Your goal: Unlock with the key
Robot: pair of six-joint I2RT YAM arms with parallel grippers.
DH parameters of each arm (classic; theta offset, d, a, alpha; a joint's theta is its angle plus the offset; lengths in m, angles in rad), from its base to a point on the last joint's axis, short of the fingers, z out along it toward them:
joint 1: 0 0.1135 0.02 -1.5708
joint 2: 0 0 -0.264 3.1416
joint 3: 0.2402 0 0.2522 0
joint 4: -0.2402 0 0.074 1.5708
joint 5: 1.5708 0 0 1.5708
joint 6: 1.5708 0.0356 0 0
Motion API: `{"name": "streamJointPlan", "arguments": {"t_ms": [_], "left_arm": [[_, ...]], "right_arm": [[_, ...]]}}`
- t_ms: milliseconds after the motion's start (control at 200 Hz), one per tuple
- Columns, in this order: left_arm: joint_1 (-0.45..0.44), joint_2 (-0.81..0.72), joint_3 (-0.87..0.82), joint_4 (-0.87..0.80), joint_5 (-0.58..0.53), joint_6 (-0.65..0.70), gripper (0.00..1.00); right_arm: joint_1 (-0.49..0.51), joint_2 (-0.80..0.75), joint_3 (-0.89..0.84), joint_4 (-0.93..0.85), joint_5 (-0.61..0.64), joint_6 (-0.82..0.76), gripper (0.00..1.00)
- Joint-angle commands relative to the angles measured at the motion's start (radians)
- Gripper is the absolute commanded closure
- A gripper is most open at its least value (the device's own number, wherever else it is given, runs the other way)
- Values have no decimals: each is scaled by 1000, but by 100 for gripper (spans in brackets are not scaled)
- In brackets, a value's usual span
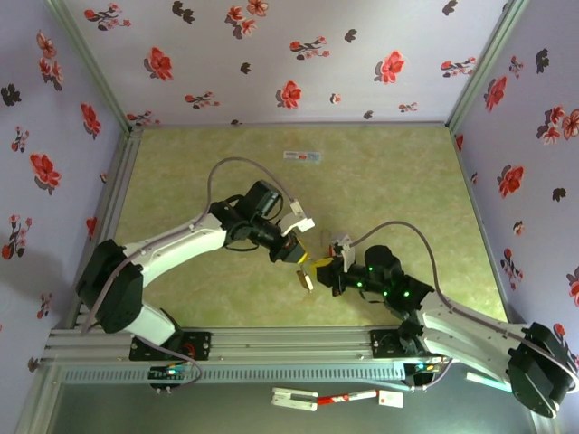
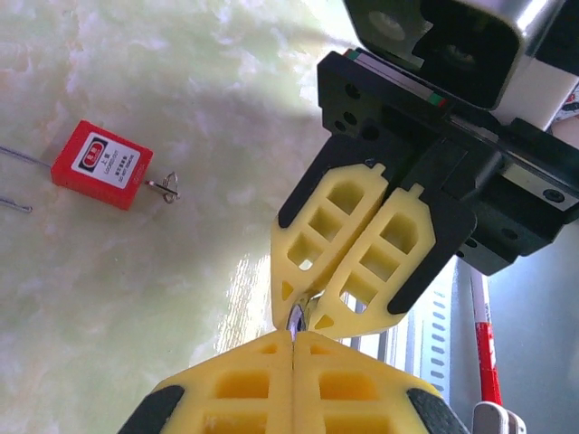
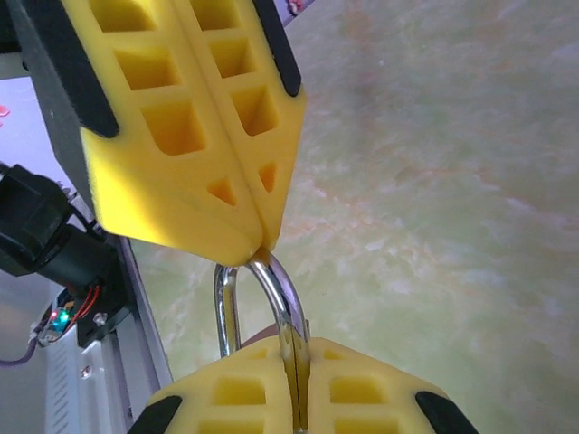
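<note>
Looking from above: we see both arms bent toward the middle of the table (image 1: 407, 181), where their tips meet.
Grippers, from above: the left gripper (image 1: 303, 260) points at the right gripper (image 1: 326, 267). They are touching or nearly so, and from here we cannot tell how the jaws stand.
Hanging piece, from above: a small pale body (image 1: 305, 280) sits just under the meeting point, too small to name.
Left gripper, left wrist: the left gripper (image 2: 294, 336) has its yellow fingers pressed together, pinching a bit of the metal shackle (image 2: 297, 316) at the tips.
Right gripper, left wrist: the right gripper (image 2: 306, 312) has its fingers pressed together on the same metal.
Red padlock, left wrist: a red padlock (image 2: 99, 165) lies flat on the table, well apart from both grippers. A small metal piece (image 2: 166, 187) touches its side. It is perhaps a key, but we cannot tell.
Right gripper, right wrist: the right gripper (image 3: 294, 357) is closed on one leg of the metal shackle (image 3: 285, 298).
Left gripper, right wrist: the left gripper (image 3: 262, 246) is closed too, its tips on the top of the bend.
Shackle, right wrist: it is between both grippers, with the table behind it.
</note>
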Motion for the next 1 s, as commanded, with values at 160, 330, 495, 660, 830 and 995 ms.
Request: {"name": "streamJointPlan", "arguments": {"t_ms": [160,330,495,660,830,995], "left_arm": [[84,-4,-17,163,15,-209,40],[159,-102,-67,283,-86,-399,24],[218,-245,-126,317,-210,-533,11],[240,-397,-144,178,-410,-551,0],[271,-536,-146,7,-552,-567,0],[326,-646,-149,-119,-590,-581,0]], "right_arm": [[5,-65,126,-233,268,-32,100],[31,7,248,-440,409,-26,100],[108,170,420,-615,572,-8,100],[216,437,651,-844,821,46,100],[301,692,863,-1035,1042,168,100],[354,913,1050,-1229,1192,267,100]]}}
